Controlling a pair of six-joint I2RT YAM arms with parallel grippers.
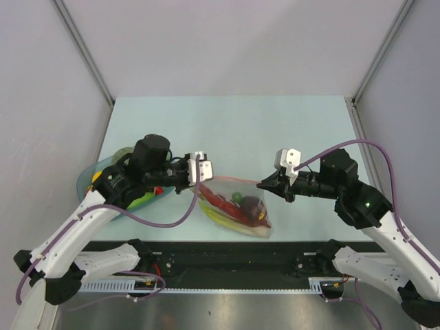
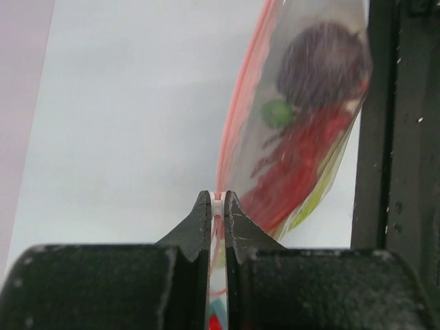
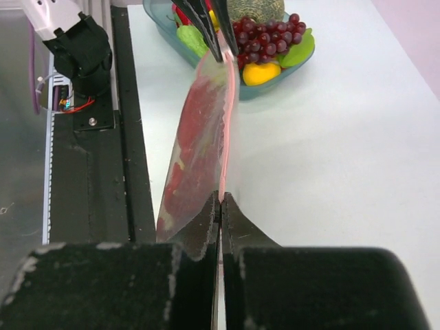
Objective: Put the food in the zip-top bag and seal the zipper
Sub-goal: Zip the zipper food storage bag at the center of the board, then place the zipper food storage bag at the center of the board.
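Between the two grippers, toward the near middle of the table (image 1: pixel 227 124), the zip-top bag (image 1: pixel 237 210) is held stretched by its mouth edge. The left gripper (image 2: pixel 216 199) is seen closed, its jaws pinched on one end of the zipper (image 2: pixel 237 103). The right gripper (image 3: pixel 221 199) is likewise clamped on the opposite end. The zipper is presented as a thin pink strip, drawn taut in a shallow curve from one pair of jaws to the other. Whether it is pressed shut along its whole run cannot be told. The bag is noted as clear and crinkled, and it slopes down from the strip toward the near edge. Whether its lower edge rests on the table cannot be told. Through the film a red lobster (image 2: pixel 302 165), a dark grape bunch (image 2: pixel 320 62), a small green piece (image 2: pixel 277 112) and a pale green celery stalk (image 2: pixel 320 196) are made out. Behind the left gripper, a translucent blue-green dish (image 3: pixel 302 65) is recorded, holding a red grape cluster (image 3: pixel 265 38) and a yellow piece (image 3: pixel 260 72).
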